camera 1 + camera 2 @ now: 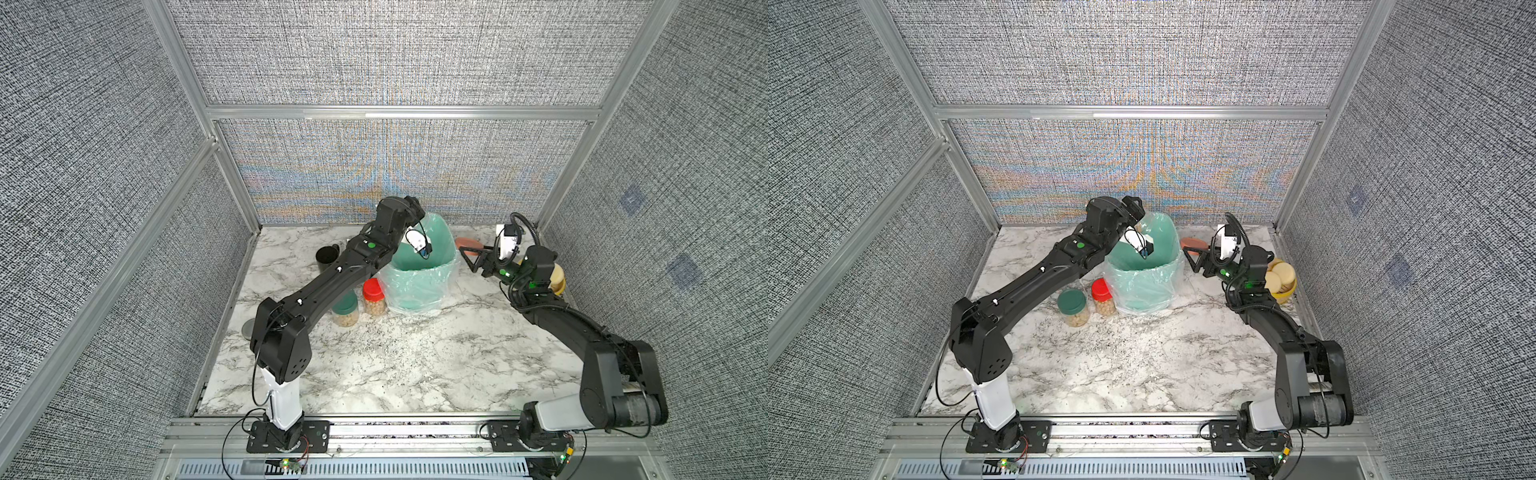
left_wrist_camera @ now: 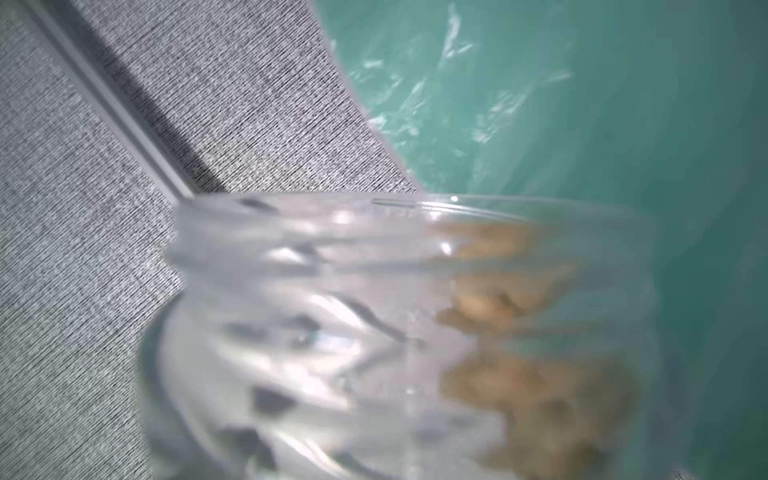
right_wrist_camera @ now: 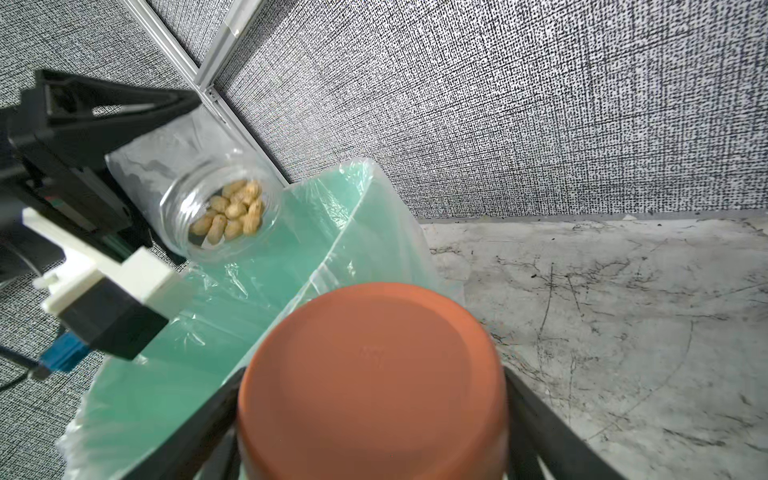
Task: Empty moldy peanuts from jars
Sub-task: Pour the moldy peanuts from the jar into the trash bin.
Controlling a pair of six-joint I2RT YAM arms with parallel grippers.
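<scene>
1. Marble-patterned, white with grey veins: that is the table (image 1: pixel 415 365) we see beneath both arms.
2. We find a green bin (image 1: pixel 419 286), lined with a clear bag (image 3: pixel 365 183), standing toward the far edge of the table.
3. The left gripper (image 3: pixel 166 162) reaches above the bin's rim. We see its fingers partly apart and clamped on the body of an open jar (image 2: pixel 332 332), which is tipped on its side over the bin.
4. The right gripper (image 3: pixel 374 419) hangs just beside the bin on the opposite side. Its fingers stand wide and press against both edges of a terracotta lid (image 3: pixel 374 374).
5. Two more jars stand upright on the table just beside the bin, next to the left arm (image 1: pixel 332 278). We note a green-lidded jar (image 1: pixel 1073 307) and a red-lidded jar (image 1: pixel 1104 297), close together, both capped and holding nuts.
6. We see the moldy peanuts (image 3: pixel 230 214) of the open jar piled inside, at its mouth.
</scene>
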